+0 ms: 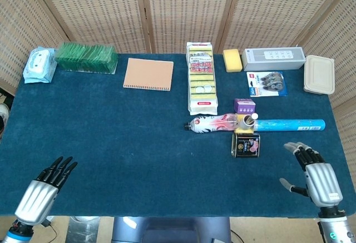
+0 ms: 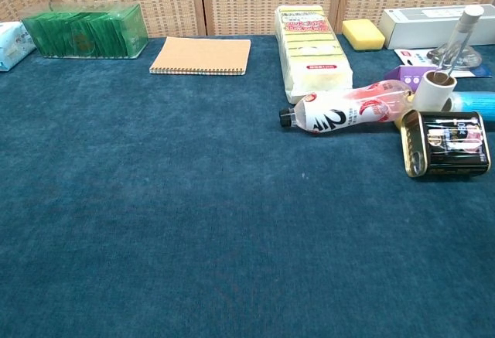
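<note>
While both hands are raised near table edge, nothing held. Right hand (image 1: pixel 317 177) empty, fingers spread, nearest tin (image 1: pixel 246 144). Left hand (image 1: pixel 41 190) empty, fingers straight. Tin lies untouched beside bottle (image 1: pixel 214 123). Picking up not started.

Both the left hand (image 1: pixel 38 196) and the right hand (image 1: pixel 320 179) have ribbed silver-grey metal backs and slim black fingers (image 1: pixel 60 167). A small green light glows on the right wrist.

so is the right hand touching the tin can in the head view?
No, the right hand hangs open near the table's front edge, holding nothing, clearly apart from the tin can.
</note>
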`<state>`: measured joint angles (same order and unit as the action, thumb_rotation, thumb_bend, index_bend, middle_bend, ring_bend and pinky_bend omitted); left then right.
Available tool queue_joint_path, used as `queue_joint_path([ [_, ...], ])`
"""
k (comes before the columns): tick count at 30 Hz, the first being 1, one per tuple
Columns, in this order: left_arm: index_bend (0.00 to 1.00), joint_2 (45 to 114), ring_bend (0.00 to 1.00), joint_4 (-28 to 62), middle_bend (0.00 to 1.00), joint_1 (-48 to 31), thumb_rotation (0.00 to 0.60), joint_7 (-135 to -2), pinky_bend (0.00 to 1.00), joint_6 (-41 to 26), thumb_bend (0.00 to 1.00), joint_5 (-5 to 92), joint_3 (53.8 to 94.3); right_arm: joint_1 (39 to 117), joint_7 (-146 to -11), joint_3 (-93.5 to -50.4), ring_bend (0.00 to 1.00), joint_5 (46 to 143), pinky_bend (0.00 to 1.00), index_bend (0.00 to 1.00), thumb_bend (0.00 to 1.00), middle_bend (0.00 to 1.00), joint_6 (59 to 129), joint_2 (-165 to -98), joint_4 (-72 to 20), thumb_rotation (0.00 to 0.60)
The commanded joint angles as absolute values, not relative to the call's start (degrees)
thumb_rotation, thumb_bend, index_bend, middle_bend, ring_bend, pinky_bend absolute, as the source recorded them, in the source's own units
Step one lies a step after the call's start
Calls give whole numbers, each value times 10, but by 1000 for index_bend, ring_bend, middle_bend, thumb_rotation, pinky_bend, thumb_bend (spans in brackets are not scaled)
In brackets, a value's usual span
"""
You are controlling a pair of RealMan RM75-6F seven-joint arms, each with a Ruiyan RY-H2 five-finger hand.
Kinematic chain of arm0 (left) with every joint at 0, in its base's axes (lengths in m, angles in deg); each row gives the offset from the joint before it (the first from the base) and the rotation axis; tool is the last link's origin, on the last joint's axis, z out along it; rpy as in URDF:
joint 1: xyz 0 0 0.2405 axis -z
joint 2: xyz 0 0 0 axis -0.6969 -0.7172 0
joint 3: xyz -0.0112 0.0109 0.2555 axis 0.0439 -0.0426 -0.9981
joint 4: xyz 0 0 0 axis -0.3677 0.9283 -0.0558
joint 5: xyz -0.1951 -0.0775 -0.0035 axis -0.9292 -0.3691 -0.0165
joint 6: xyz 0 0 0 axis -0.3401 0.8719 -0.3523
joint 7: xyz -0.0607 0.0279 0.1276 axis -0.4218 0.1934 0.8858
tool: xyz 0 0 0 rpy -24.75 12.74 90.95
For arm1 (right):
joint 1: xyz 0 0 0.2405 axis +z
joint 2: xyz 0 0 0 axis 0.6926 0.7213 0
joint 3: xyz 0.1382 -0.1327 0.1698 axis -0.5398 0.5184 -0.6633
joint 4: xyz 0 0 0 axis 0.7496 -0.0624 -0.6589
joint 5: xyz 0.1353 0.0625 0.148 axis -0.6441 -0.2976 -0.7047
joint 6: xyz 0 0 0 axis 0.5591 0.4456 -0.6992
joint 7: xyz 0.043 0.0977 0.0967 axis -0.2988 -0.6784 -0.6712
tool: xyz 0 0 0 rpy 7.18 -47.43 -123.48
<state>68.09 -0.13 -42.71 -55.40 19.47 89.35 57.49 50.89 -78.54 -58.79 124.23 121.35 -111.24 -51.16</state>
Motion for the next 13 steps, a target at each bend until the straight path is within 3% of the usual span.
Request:
queue_joint_path([
  [1, 54, 675, 59, -7, 78, -429, 600, -560, 287, 198, 207, 885, 578, 495, -777, -573, 173, 1273, 233, 192, 196, 217, 1231, -1106, -515, 600],
  [5, 53, 664, 59, -14, 78, -442, 600, -566, 288, 223, 207, 884, 580, 466, -742, -543, 167, 1323, 234, 189, 197, 215, 1257, -1096, -511, 600],
  [13, 53, 662, 59, -9, 78, -448, 600, -570, 287, 232, 208, 890, 580, 459, -756, -553, 167, 1325, 233, 188, 197, 216, 1258, -1097, -511, 600],
])
